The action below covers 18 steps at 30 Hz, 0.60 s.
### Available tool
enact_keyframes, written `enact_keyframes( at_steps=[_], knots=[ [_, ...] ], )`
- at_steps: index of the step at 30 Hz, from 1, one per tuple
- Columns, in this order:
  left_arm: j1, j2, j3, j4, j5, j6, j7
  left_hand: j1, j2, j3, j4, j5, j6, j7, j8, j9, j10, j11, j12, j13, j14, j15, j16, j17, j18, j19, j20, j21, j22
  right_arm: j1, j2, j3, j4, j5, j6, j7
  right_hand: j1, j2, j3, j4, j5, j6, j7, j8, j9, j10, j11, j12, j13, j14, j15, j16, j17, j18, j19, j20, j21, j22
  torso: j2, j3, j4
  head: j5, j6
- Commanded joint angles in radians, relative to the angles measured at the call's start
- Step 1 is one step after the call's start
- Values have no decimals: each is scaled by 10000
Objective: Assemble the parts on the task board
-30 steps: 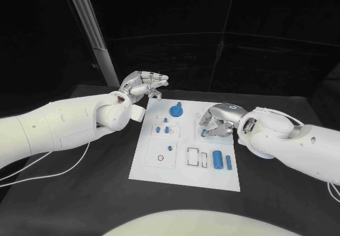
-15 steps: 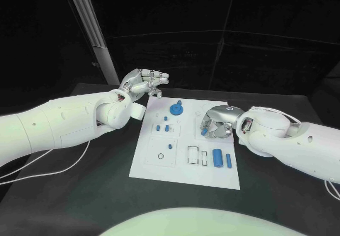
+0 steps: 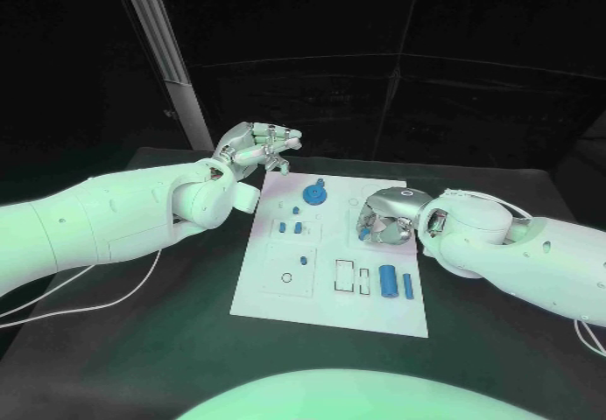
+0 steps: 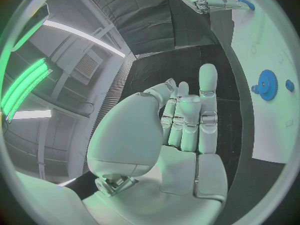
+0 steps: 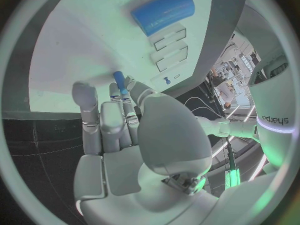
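Observation:
The white task board (image 3: 328, 297) lies in the middle of the black table. My right hand (image 3: 385, 219) hovers over the board's far right part and pinches a small blue peg (image 3: 363, 234) between thumb and fingers; the right wrist view shows the peg (image 5: 119, 82) at the fingertips. My left hand (image 3: 259, 144) is raised beyond the board's far left corner, fingers curled in on nothing (image 4: 184, 120). On the board sit a blue gear (image 3: 314, 194), two small blue pieces (image 3: 291, 229), another small one (image 3: 305, 261), a thick blue cylinder (image 3: 388, 280) and a thin blue peg (image 3: 408, 287).
Rectangular slots (image 3: 346, 276) lie beside the thick cylinder (image 5: 161, 11), and a round hole (image 3: 286, 280) is on the board's near left. A white cable (image 3: 114, 302) trails over the table on the left. A pale post (image 3: 171, 74) stands behind the left hand.
My right hand has shifted slightly over the board's far right part, now closing on the peg. The left hand stays raised with its fingers curled as before.

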Motion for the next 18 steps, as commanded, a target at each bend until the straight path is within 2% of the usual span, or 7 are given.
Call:
enact_keyframes(
  at_steps=[1, 6, 10, 13, 18],
  knots=[
    [17, -5, 5, 10, 34, 123, 46, -112, 11, 54, -2, 17, -66, 6, 40, -8, -88, -5, 62, 17, -74, 24, 9, -10, 170, -59, 12, -61, -5, -8, 12, -5, -28, -234, -382, -139, 162, 186, 256, -108, -62, 159, -28, 86, 38, 218, -49, 78, 54, 115, -76, 85, 87, -113, 119, -23, 131, 146, -4, -1, -6, -1, -17],
    [18, -19, 5, 17, 34, 122, 43, -112, 11, 54, -2, 17, -66, 6, 40, -8, -88, -5, 62, 17, -74, 24, 9, -10, 170, -59, 12, -61, -5, -19, -2, -5, 40, -302, -764, -123, 507, 296, 949, -494, -194, 277, -15, 62, 50, 391, -55, 64, 63, 106, -105, 140, 133, -149, 158, -84, 291, 344, -4, 7, -11, 13, -25],
    [18, -29, 5, 18, 34, 121, 42, -112, 11, 54, -2, 17, -66, 6, 40, -8, -88, -5, 62, 17, -74, 24, 9, -10, 170, -59, 12, -61, -5, -23, -68, -4, 190, -315, -1073, -73, 378, 164, 1253, -606, -183, 313, -3, 21, 50, 433, -45, 16, 61, 92, -88, 156, 133, -156, 141, -74, 351, 396, -9, 13, -21, 25, -31],
    [18, -36, 5, 18, 34, 120, 43, -112, 11, 54, -2, 17, -66, 6, 40, -8, -88, -5, 62, 17, -74, 24, 9, -10, 170, -59, 12, -61, -5, -23, -204, -3, 381, -193, -1364, -29, 268, 28, 1384, -681, -182, 293, 15, -29, 41, 410, -32, -33, 58, 88, -73, 168, 133, -156, 127, -65, 385, 422, -21, -1, -12, 11, -18],
    [18, -43, 5, 16, 34, 117, 44, -135, 16, 69, 0, 18, -79, 4, 56, -7, -104, -6, 82, 21, -78, 26, 15, -5, 171, -63, 16, -63, -3, -17, -607, 5, 940, 97, -1840, 38, 179, -45, 1521, -734, -167, 250, 36, -87, 28, 344, 0, -100, 47, 80, -55, 170, 115, -158, 107, -46, 411, 437, -29, -8, -7, -10, 17]
  ],
)
